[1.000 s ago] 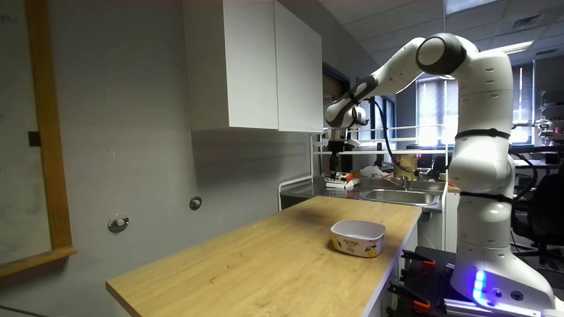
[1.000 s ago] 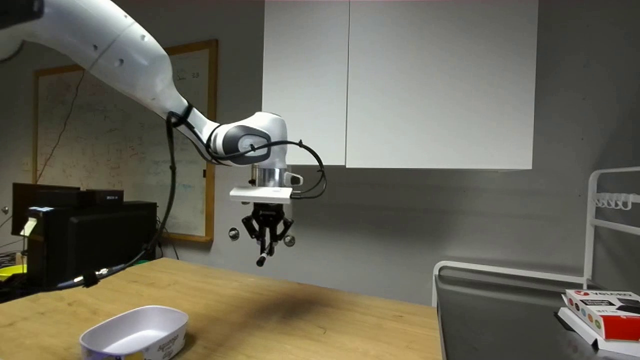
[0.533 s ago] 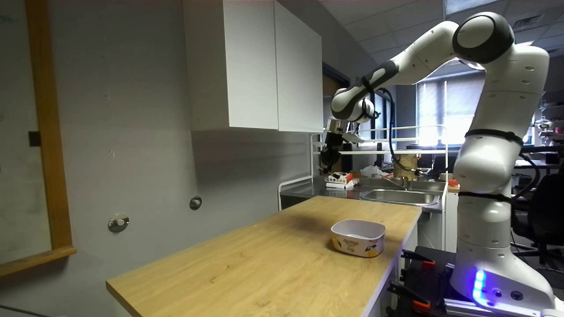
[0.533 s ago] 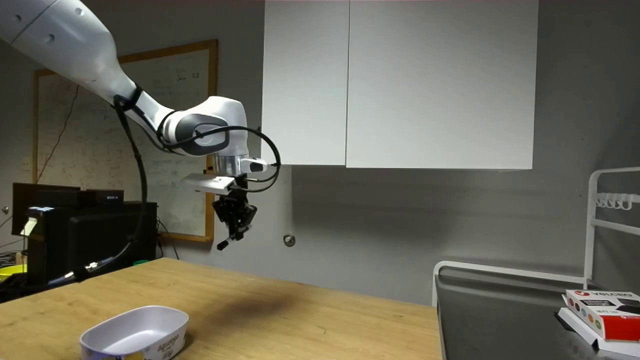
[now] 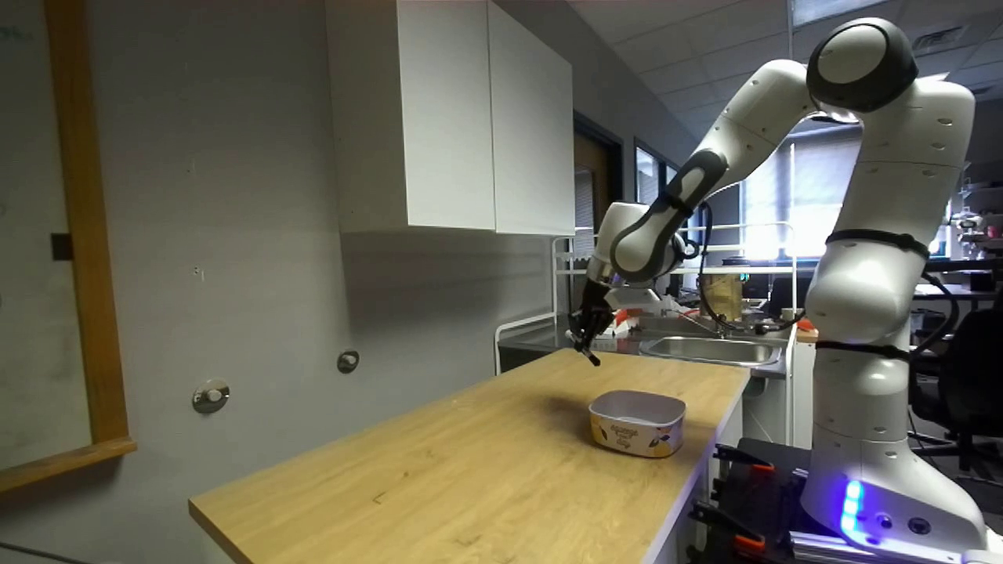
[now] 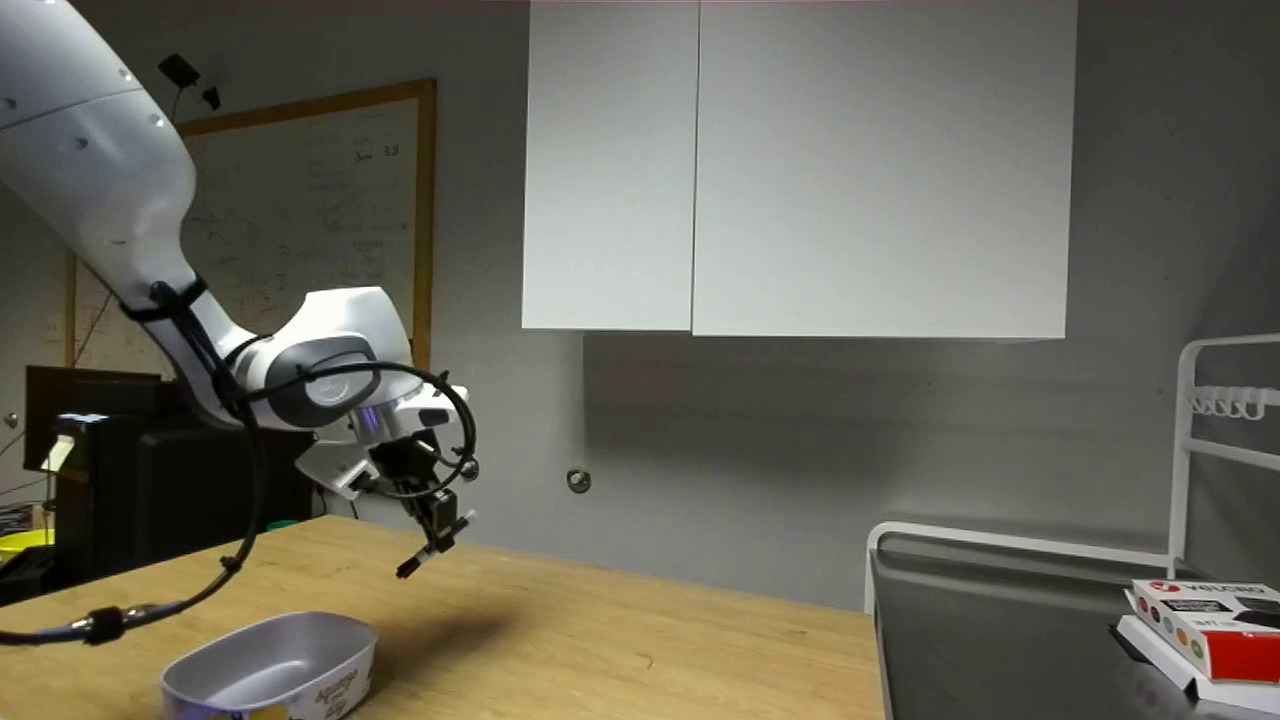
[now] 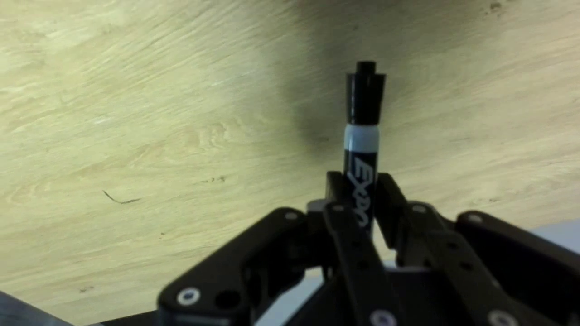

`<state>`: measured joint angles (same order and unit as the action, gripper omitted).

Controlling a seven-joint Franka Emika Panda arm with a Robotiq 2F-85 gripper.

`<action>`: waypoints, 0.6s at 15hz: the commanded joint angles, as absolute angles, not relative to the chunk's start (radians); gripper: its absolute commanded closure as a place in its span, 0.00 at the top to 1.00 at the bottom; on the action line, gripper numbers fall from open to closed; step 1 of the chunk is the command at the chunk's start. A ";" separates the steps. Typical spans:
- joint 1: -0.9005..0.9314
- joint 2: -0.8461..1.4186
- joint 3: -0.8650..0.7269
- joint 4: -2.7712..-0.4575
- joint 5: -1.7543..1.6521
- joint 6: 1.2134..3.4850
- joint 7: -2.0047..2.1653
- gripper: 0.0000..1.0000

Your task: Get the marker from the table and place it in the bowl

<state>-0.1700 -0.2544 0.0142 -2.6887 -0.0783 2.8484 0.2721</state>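
Two black fingers (image 7: 390,194) of the claw (image 7: 361,190) were pressed on the sides of an Expo marker (image 7: 361,139) in the wrist view, pinching its barrel and leaving the black, nubbed end jutting well past the tips; a sideways pinch suited so slim a rod, though the long overhang might let it swivel if bumped. Behind it spread the light-wood worktop (image 7: 149,154). In an exterior view the claw leaned instead of hanging plumb, so the marker sloped, black end lowest, above the worktop and apart from the bowl (image 5: 633,439). That bowl, a rounded rectangular tub printed with lettering and yellow shapes, stood near the worktop's edge on the robot base (image 5: 893,486) side, presumably to be within easy reach. In an exterior view a soft shadow (image 6: 450,635) lay on the worktop beside the bowl, and the marker poked out from both sides of the claw, its pale tail opposite the black end; a mid-barrel hold like that probably served balance on the carry. Placing was not yet done: the claw seemed to need to cross over the bowl, high enough that the jutting end cleared the rim.
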 commanded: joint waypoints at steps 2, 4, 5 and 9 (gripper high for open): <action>-0.294 -0.325 0.094 -2.849 -0.213 2.965 0.414 0.06; -0.341 -0.307 0.118 -2.799 -0.291 2.965 0.463 0.06; -0.344 -0.328 0.119 -2.795 -0.308 2.955 0.475 0.05; -0.299 -0.350 0.096 -2.776 -0.287 2.917 0.470 0.05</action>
